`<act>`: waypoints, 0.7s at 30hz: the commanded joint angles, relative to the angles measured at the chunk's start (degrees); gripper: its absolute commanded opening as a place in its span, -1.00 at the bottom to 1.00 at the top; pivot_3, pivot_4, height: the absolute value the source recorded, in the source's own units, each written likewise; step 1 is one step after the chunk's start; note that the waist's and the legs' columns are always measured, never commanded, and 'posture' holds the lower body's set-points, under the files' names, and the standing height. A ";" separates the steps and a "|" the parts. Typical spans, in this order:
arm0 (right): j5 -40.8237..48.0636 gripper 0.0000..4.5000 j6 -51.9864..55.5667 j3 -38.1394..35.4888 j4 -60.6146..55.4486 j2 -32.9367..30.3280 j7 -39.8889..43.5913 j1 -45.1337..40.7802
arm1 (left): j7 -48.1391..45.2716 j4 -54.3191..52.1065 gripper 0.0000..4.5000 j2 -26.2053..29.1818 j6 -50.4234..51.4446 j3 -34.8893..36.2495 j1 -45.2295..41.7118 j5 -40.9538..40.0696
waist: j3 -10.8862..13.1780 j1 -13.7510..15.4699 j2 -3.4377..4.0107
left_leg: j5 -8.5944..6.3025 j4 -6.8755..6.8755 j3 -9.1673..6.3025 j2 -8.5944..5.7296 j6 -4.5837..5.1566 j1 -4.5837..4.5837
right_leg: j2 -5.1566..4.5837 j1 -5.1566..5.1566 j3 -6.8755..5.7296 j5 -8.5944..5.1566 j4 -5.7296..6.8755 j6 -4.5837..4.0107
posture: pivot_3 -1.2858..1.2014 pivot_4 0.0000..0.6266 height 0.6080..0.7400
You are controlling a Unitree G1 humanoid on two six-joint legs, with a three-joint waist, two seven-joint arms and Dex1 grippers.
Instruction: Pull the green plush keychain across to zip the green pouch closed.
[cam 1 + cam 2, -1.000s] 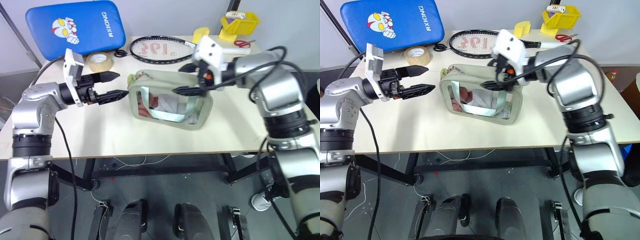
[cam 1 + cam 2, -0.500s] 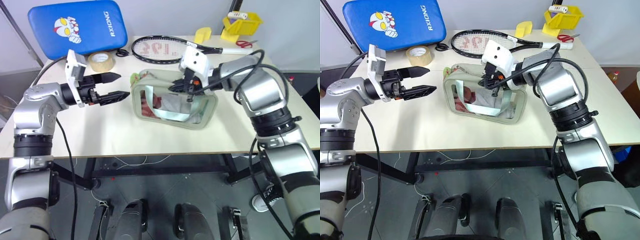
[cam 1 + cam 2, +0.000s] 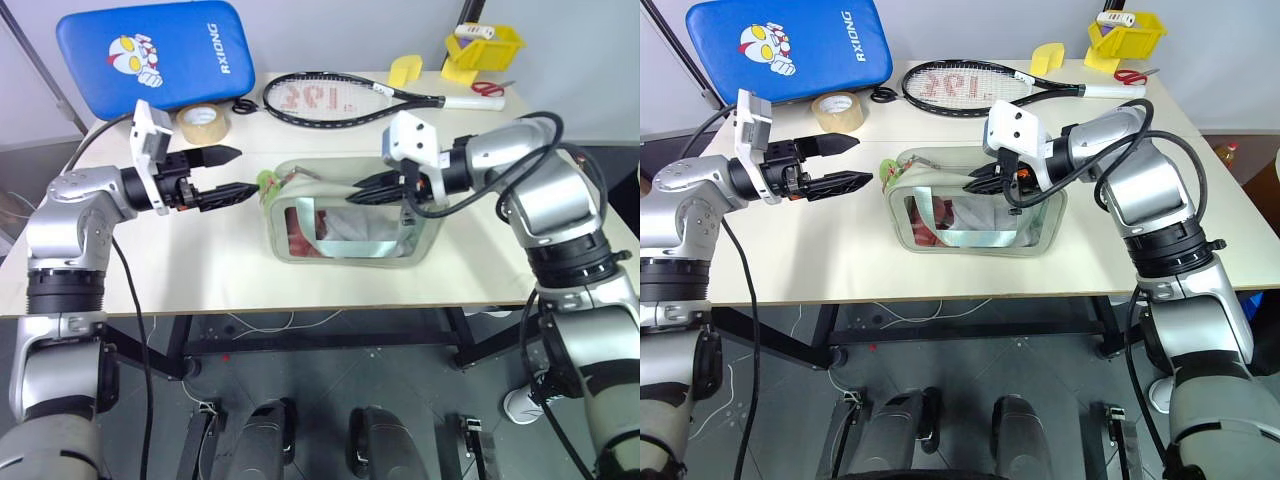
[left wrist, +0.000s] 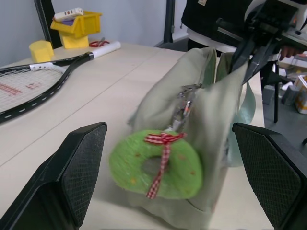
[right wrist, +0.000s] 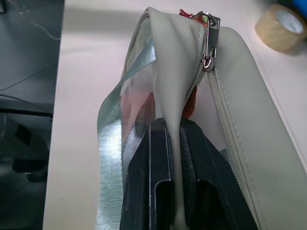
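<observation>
Green pouch (image 3: 352, 210) standing upright near the middle of the surface (image 3: 200, 260), long side facing the near edge, clear window and mint strap to the front, red and white contents inside. Right end effector (image 3: 372, 186) clamped shut on the pouch's upper lip, a fold of the pale fabric pinched between its two black fingers (image 5: 158, 158) beside the zipper track. Left end effector (image 3: 232, 172) spread wide, level, tips pointing right at the pouch's left end, close to it but apart, holding nothing.

Green plush keychain (image 4: 156, 165) hanging at the pouch's left end, a fuzzy bright-green ring with a checked red ribbon tied over it, clipped to the metal zipper pull (image 5: 209, 33) at the top corner. Zipper apparently open along most of the top.

Likely handling: pouch soft and light, walls buckling readily, prone to sliding or tipping unless braced, hence the pinch on the rim. Keychain very light, squashy, fuzzy rather than slick; free to swing on its clip, so apt to slip aside when closed on. Best hold probably across the ring's body close to the clip, or on the clip link itself, then a pull along the zipper line toward the right, kept level to avoid lifting the pouch.
</observation>
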 commanded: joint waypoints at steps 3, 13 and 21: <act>-0.01 -0.66 -0.52 -2.82 -0.75 -0.96 -1.40 -0.57 | -0.54 -1.29 1.00 0.42 -0.71 0.39 -0.67 -0.26 | 0.00 0.03 0.00 | 0.00 0.00 0.00 0.00 0.00 0.00 | 0.00 0.00 0.00 0.00 0.00 0.00 | 0.03 -0.52 1.00; 3.66 0.98 5.66 -12.04 -12.23 -10.00 -4.59 8.80 | -1.63 -0.48 1.00 0.80 -0.72 -0.45 -0.13 0.20 | 0.00 0.94 0.00 | 0.00 0.01 0.01 0.00 0.00 -0.01 | -0.01 0.02 0.01 0.00 -0.06 0.00 | 0.03 -0.52 1.00; 3.94 0.43 7.88 -15.26 -15.42 -13.89 -8.82 18.81 | -2.94 2.65 1.00 0.72 -2.04 -1.94 0.52 2.48 | -0.01 0.97 -0.01 | -0.01 0.00 0.02 0.04 0.00 0.15 | -0.01 0.13 0.04 0.00 -0.06 -0.01 | 0.03 -0.52 1.00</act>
